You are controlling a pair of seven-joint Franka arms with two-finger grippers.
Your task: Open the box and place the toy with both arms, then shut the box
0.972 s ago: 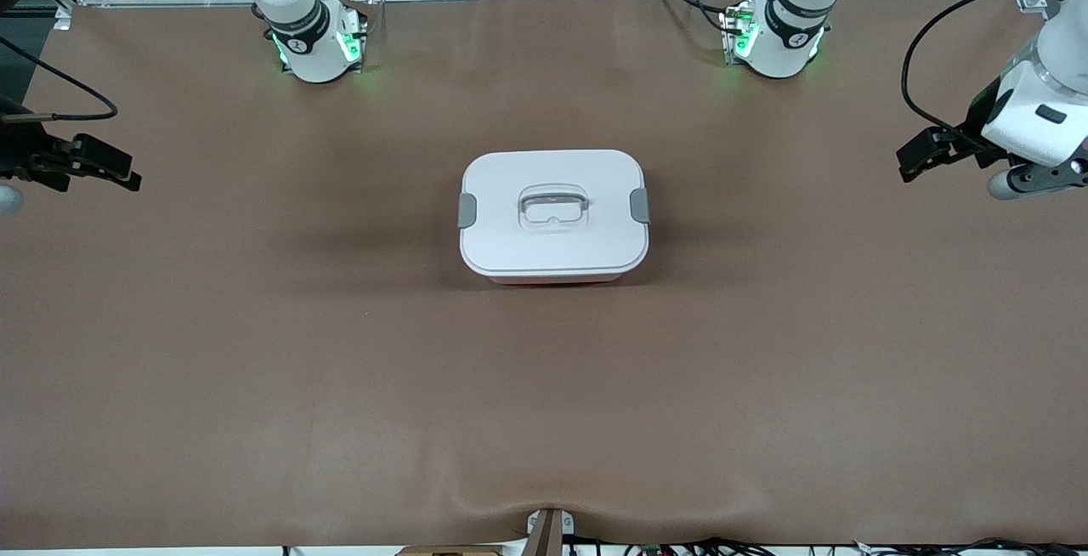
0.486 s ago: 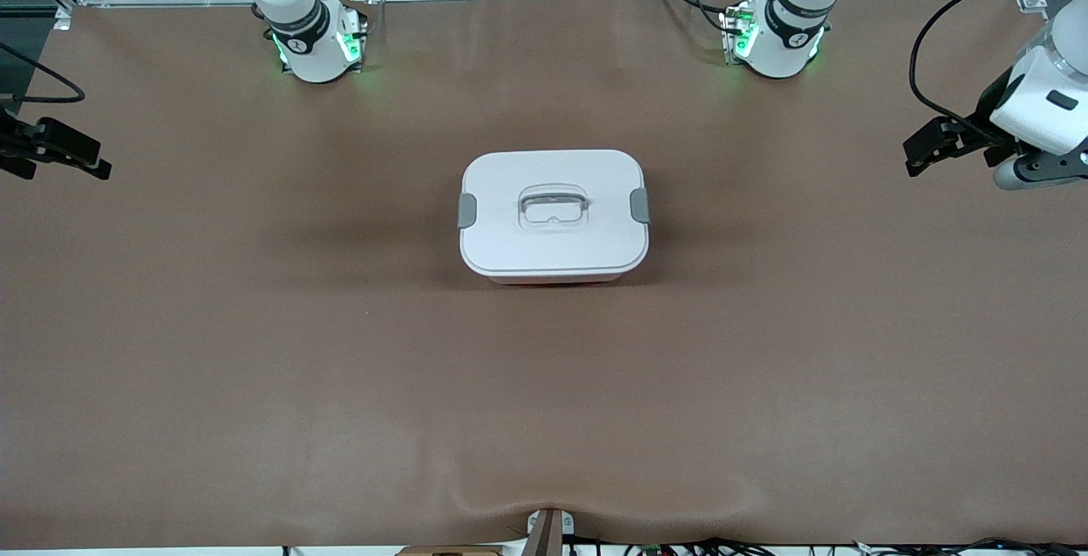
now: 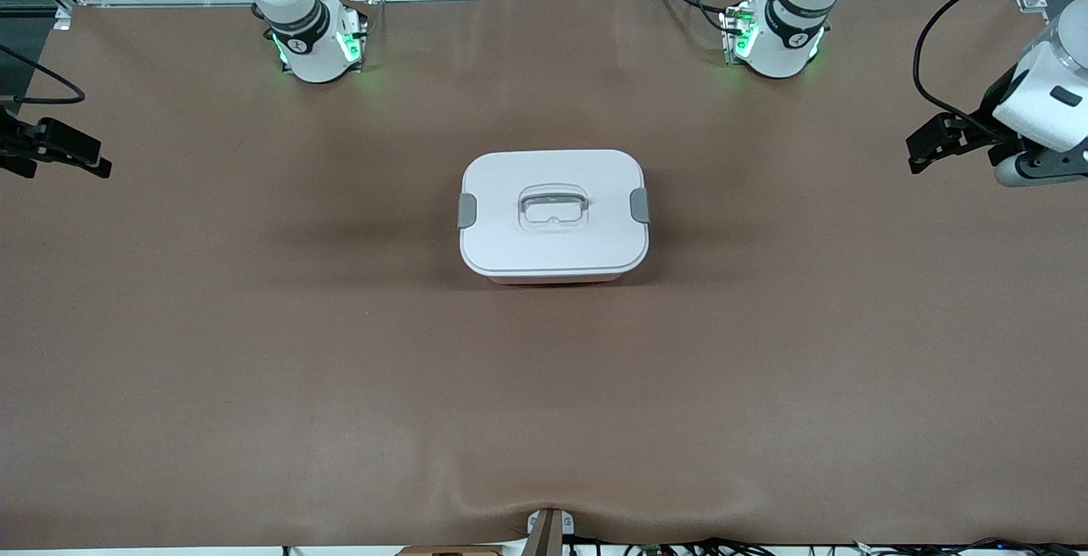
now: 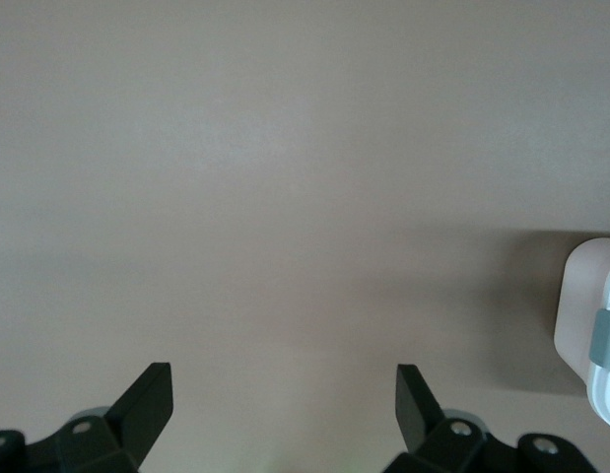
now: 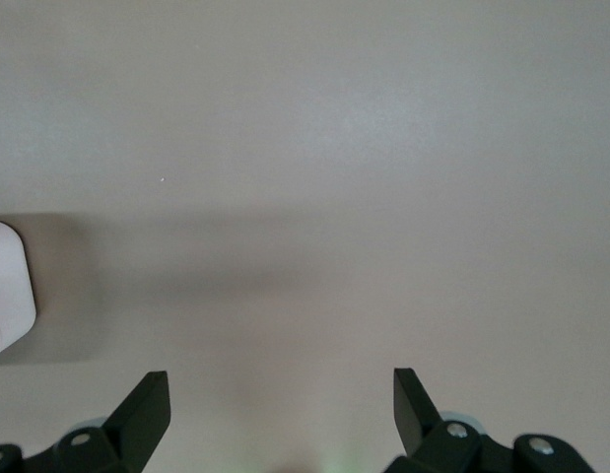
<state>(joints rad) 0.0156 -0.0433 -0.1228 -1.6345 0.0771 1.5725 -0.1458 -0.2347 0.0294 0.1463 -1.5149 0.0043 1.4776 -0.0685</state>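
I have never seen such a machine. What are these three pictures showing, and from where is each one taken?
Two white robot arms are bolted to a table covered in brown. The large picture comes from a high camera facing them. The other two come from small cameras on each arm's wrist, looking down past its own black fingers.

In the middle of the table stands the box, with its white lid on and a grey clip at each end. No toy shows in any picture.

The left gripper hangs over the left arm's end of the table and the right gripper over the right arm's end. Both are open, far from the box, and hold nothing.
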